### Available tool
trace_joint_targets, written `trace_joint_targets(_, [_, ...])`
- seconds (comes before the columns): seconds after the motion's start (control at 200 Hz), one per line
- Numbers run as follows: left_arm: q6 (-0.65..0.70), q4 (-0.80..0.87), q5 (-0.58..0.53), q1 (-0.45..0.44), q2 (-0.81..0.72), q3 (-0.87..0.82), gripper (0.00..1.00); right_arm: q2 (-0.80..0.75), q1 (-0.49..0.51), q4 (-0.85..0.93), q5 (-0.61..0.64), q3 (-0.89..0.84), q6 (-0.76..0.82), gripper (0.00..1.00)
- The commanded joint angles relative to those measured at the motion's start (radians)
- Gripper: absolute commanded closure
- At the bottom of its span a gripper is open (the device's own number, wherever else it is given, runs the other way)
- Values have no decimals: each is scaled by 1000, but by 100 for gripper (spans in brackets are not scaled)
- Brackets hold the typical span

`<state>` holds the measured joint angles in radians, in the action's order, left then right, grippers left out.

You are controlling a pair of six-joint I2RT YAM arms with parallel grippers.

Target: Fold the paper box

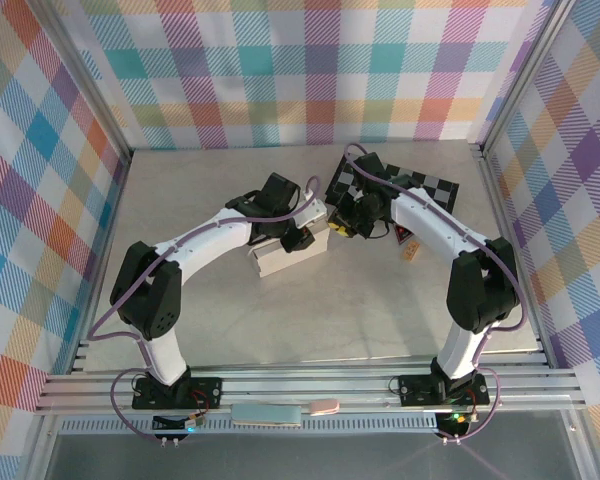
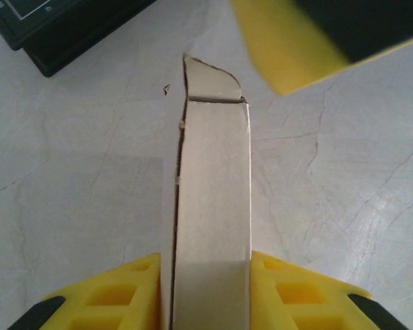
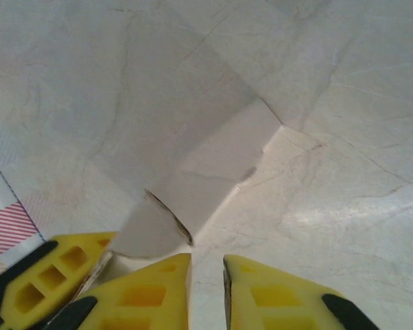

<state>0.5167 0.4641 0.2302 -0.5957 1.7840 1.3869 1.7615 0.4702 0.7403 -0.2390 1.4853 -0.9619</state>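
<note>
**Fold the paper box: end flap being closed near mid-bench.**
Clamping the paper box [image 1: 276,262] across its whole narrow width in the left tool [image 2: 205,261], a finger on each side, with the box sitting just to 9 o'clock of the middle of the bench [image 1: 230,320]. Resting the right tool [image 3: 206,265] at 2 o'clock of the box, fingers nearly together and gripping nothing, against a loose flap. Probably pressing that flap inward next: gripping the box firmly, pushing along the crease rather than mid-panel, advancing slowly, guarding against buckling thin card or dragging the box toward the chequered board [image 1: 400,185].
</note>
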Motion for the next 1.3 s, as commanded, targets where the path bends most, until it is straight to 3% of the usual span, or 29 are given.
trace_joint_targets(0.0, [19, 48, -28, 25, 17, -8, 70, 21, 2, 83, 0, 37, -12, 74])
trace_joint_targets(0.265, [49, 65, -1, 28, 7, -11, 71, -7, -15, 48, -31, 70, -69, 58])
trace_joint_targets(0.455, [61, 67, 4, 34, -3, -22, 71, -44, -12, -173, -79, -25, -254, 44])
trace_joint_targets(0.595, [60, 70, 15, 42, -6, -14, 71, 13, -13, -155, -127, 26, -268, 40])
trace_joint_targets(0.735, [60, 73, 23, 45, -6, -15, 71, 12, -7, -252, -155, -22, -342, 31])
trace_joint_targets(1.06, [58, 68, 34, 51, 0, -17, 71, 45, 21, -216, -164, -63, -404, 30])
trace_joint_targets(1.19, [63, 67, 42, 51, 0, -17, 71, 77, 22, -122, -141, -15, -440, 31])
trace_joint_targets(1.295, [71, 64, 49, 51, -6, -19, 71, 153, 23, 54, -104, 125, -465, 28])
